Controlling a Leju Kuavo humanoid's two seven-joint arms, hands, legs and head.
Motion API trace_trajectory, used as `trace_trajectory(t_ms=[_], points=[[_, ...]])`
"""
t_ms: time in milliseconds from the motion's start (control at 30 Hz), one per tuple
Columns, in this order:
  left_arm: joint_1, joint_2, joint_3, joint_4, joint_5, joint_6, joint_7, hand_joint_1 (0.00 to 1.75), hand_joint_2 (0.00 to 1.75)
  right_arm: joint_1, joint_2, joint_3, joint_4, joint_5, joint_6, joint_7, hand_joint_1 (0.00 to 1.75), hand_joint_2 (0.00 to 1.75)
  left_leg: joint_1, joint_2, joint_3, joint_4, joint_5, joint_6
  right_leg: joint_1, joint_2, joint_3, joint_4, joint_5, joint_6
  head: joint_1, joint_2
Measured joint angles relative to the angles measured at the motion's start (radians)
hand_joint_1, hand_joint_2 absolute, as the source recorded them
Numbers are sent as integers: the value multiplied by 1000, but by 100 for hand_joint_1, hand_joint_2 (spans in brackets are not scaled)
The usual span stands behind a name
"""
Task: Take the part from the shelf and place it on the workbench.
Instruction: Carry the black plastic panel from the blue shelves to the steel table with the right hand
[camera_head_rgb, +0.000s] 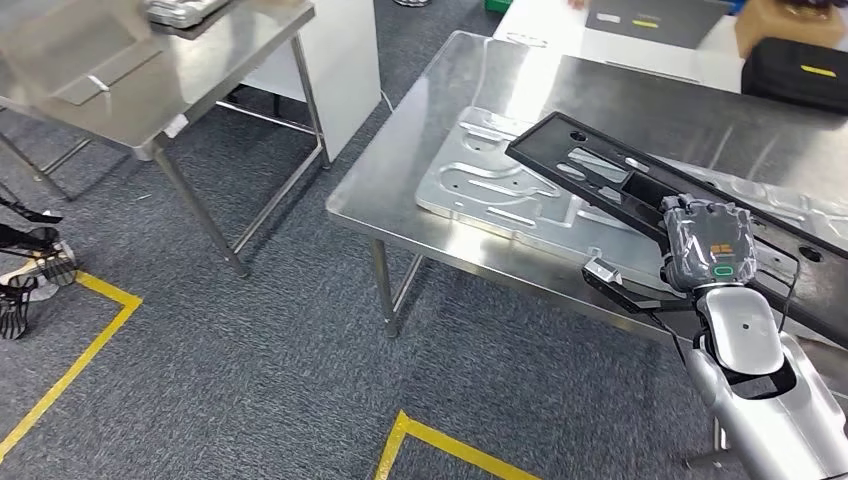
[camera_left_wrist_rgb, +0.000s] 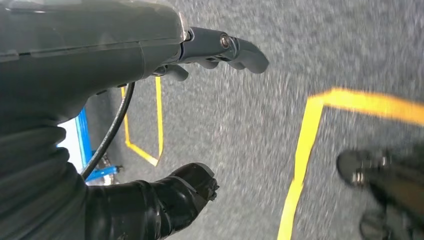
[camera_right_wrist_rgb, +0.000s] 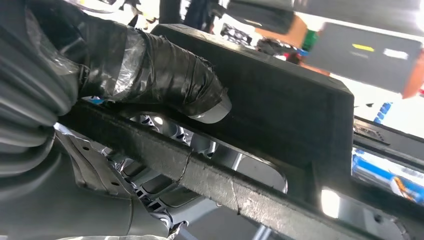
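The part is a long black frame (camera_head_rgb: 600, 165) with cut-outs, lying slantwise over the steel workbench (camera_head_rgb: 400, 195) and above a stamped silver panel (camera_head_rgb: 480, 180). My right hand (camera_head_rgb: 705, 245) grips the frame near its middle, at the bench's front edge. In the right wrist view a tape-wrapped thumb (camera_right_wrist_rgb: 170, 80) presses on the black frame (camera_right_wrist_rgb: 285, 100), with my grey fingers (camera_right_wrist_rgb: 200, 150) behind its openings. I cannot tell whether the frame touches the panel. My left hand (camera_left_wrist_rgb: 210, 50) hangs over grey carpet, fingers loosely apart, holding nothing.
A second steel table (camera_head_rgb: 200, 70) stands at the back left with a grey object (camera_head_rgb: 180, 10) on it, and a white cabinet (camera_head_rgb: 340, 60) beside it. A black case (camera_head_rgb: 800, 75) lies on a far white table. Yellow tape lines (camera_head_rgb: 80, 360) mark the carpet.
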Motion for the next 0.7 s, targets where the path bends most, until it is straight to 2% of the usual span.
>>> trace_trajectory(t_ms=[33, 100, 133, 167, 200, 233, 300, 333, 400, 467, 533, 600, 633, 667, 700], points=[[0, 0, -1, 0, 1, 0, 1, 0, 175, 2, 0, -2, -1, 1, -1, 1, 175, 175, 3, -23, -12, 30, -21, -4, -2, 10, 1, -2, 2, -7, 0, 0], [1, -1, -2, 0, 2, 1, 2, 0, 175, 7, 1, -6, -3, 4, -2, 4, 175, 175, 6, -74, -68, 148, -83, -8, -1, 28, 0, -3, 3, -17, 0, 0], [1, -1, -2, 0, 2, 1, 2, 0, 175, 11, 2, -6, -3, 5, -3, 6, 175, 175, 6, -83, -101, 213, -108, -8, 1, 38, 0, -3, 3, -19, -1, 0], [2, 0, -3, 0, 2, 2, 2, 0, 175, 15, 2, -6, -3, 6, -3, 7, 175, 175, 6, -86, -125, 258, -117, -7, 3, 49, 0, -2, 3, -20, -1, 0], [2, 0, -4, 1, 2, 3, 2, 0, 175, 20, 2, -6, -3, 6, -3, 7, 175, 175, 6, -88, -132, 267, -105, -5, 5, 62, 0, -1, 2, -21, -1, 0], [2, 0, -4, 1, 3, 3, 2, 0, 175, 23, 2, -7, -4, 6, -3, 8, 175, 175, 6, -91, -122, 236, -74, -1, 6, 76, 0, 1, 2, -21, -1, 0], [3, 0, -5, 2, 3, 4, 2, 0, 175, 27, 2, -10, -6, 10, -5, 9, 175, 175, 5, -111, -70, 107, -2, 12, 7, 98, 0, 5, 0, -20, 0, 0], [3, 0, -5, 3, 4, 4, 2, 0, 175, 27, 3, -13, -8, 14, -8, 9, 175, 175, 4, -122, -47, 50, 19, 17, 8, 108, -2, 8, 0, -18, 0, 0], [0, 1, -6, 5, 5, 4, 2, 0, 175, 29, 3, -18, -10, 23, -16, 8, 175, 175, 1, -131, -29, 1, 24, 22, 5, 120, -7, 9, 0, -9, 0, 0], [-4, 2, -6, 6, 6, 1, 11, 0, 175, 30, 3, -21, -11, 25, -19, -5, 175, 175, 1, -123, -21, -11, 30, 26, 0, 123, -9, 9, 0, 4, 0, 0], [-3, 2, -8, 7, 6, -9, 32, 0, 175, 28, 5, -21, -9, 22, -21, -30, 175, 175, 5, -113, -12, -26, 38, 34, 2, 91, -22, 40, -22, 14, 2, 0], [2, 3, -13, 10, 5, -17, 46, 0, 175, 20, 12, -14, 2, 21, -36, -55, 175, 175, 7, -106, -8, -32, 42, 39, 0, 47, -68, 140, -79, 23, 4, 0], [5, 3, -16, 11, 5, -19, 48, 0, 175, 13, 17, -6, 10, 22, -44, -64, 175, 175, 7, -102, -9, -32, 41, 40, -4, 36, -99, 204, -108, 27, 4, 0], [7, 3, -19, 12, 5, -20, 48, 0, 175, 5, 22, 5, 18, 22, -48, -70, 175, 175, 7, -98, -9, -31, 40, 39, -8, 31, -122, 251, -122, 31, 4, 0], [9, 3, -22, 13, 4, -20, 48, 0, 175, -4, 28, 18, 25, 20, -48, -74, 175, 175, 7, -94, -9, -30, 39, 37, -13, 28, -129, 264, -116, 34, 4, 0]])
